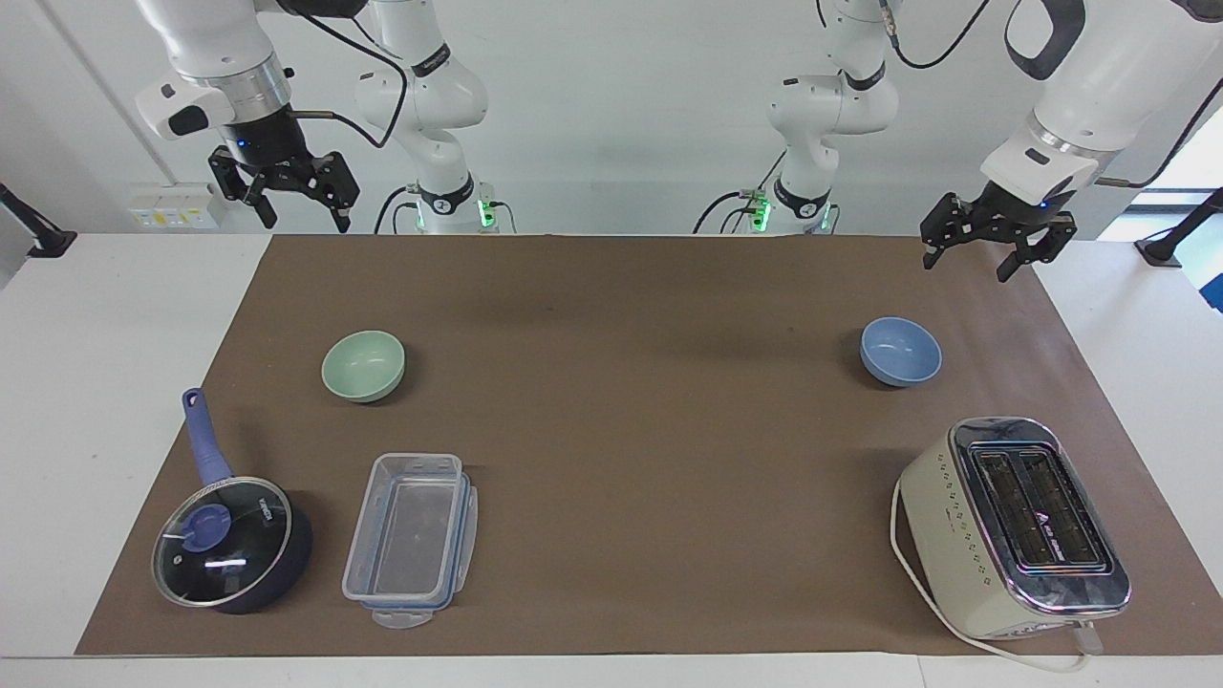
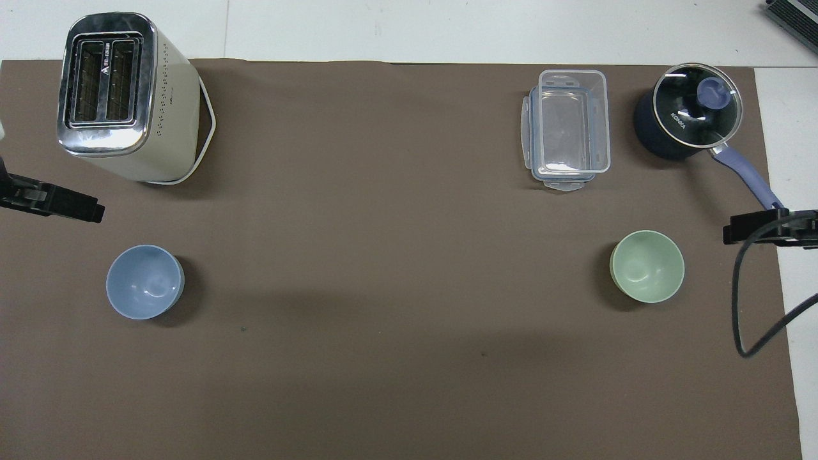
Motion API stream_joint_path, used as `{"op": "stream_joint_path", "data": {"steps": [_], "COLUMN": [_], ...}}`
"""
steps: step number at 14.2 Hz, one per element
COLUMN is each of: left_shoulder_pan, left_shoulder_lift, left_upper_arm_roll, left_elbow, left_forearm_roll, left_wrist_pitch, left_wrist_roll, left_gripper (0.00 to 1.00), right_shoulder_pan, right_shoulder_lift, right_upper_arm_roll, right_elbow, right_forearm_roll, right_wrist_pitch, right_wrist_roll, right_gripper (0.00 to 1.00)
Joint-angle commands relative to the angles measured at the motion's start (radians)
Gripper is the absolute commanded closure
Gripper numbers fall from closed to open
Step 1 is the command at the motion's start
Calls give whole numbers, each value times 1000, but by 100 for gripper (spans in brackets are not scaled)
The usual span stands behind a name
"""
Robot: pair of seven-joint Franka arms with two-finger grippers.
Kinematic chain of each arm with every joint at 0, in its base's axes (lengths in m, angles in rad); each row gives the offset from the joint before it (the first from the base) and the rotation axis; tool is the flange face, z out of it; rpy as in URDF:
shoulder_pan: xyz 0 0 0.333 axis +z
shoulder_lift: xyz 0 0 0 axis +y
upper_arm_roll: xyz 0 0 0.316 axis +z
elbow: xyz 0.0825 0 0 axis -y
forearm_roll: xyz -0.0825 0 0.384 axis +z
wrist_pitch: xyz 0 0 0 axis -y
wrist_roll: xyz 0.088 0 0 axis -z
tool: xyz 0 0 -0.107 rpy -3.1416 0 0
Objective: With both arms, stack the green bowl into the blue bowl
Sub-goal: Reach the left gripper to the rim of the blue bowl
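The pale green bowl (image 1: 363, 365) (image 2: 647, 266) stands upright on the brown mat toward the right arm's end. The light blue bowl (image 1: 900, 351) (image 2: 144, 282) stands upright toward the left arm's end, well apart from it. Both bowls are empty. My right gripper (image 1: 304, 225) hangs open and empty in the air over the mat's side edge at its own end. My left gripper (image 1: 965, 268) hangs open and empty over the mat's edge at its end, apart from the blue bowl. Neither gripper touches anything.
A cream toaster (image 1: 1013, 526) (image 2: 121, 96) stands farther from the robots than the blue bowl. A clear plastic container (image 1: 411, 537) (image 2: 567, 128) and a dark blue lidded saucepan (image 1: 229, 540) (image 2: 687, 118) sit farther out than the green bowl.
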Motion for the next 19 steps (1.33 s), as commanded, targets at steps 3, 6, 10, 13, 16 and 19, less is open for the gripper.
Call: {"op": "stream_joint_path", "data": {"steps": [3,6,10,13,16,19], "left_shoulder_pan": [85,118,191,216,250,283], "left_shoulder_lift": [-39,-39,-54,-56,-66,-62], "left_upper_arm_roll": [6,6,6,6,6,6], "left_elbow": [-118,-188,-262,-315,-391,-452], "left_forearm_roll": [-113,-138,-224,-227,-231,-231], "left_wrist_pitch": [46,104,161,181,254,304], "left_wrist_roll": [122,148,214,249,272,341], "left_gripper": [0,0,0,0,0,0], "right_shoulder_pan": [-10,-10,-10,-10,-10,-10], "right_shoulder_lift": [-4,-4,-4,-4,-4,-4], "right_upper_arm_roll": [4,4,3,3,3,4], "right_elbow": [8,8,8,8,8,8], "right_forearm_roll": [18,18,18,18,18,18], "right_wrist_pitch": [-18,-18,-18,-18,-18,-18], "right_wrist_roll": [-8,-8,-8,-8,-8,-8], "right_gripper": [0,0,0,0,0,0]}}
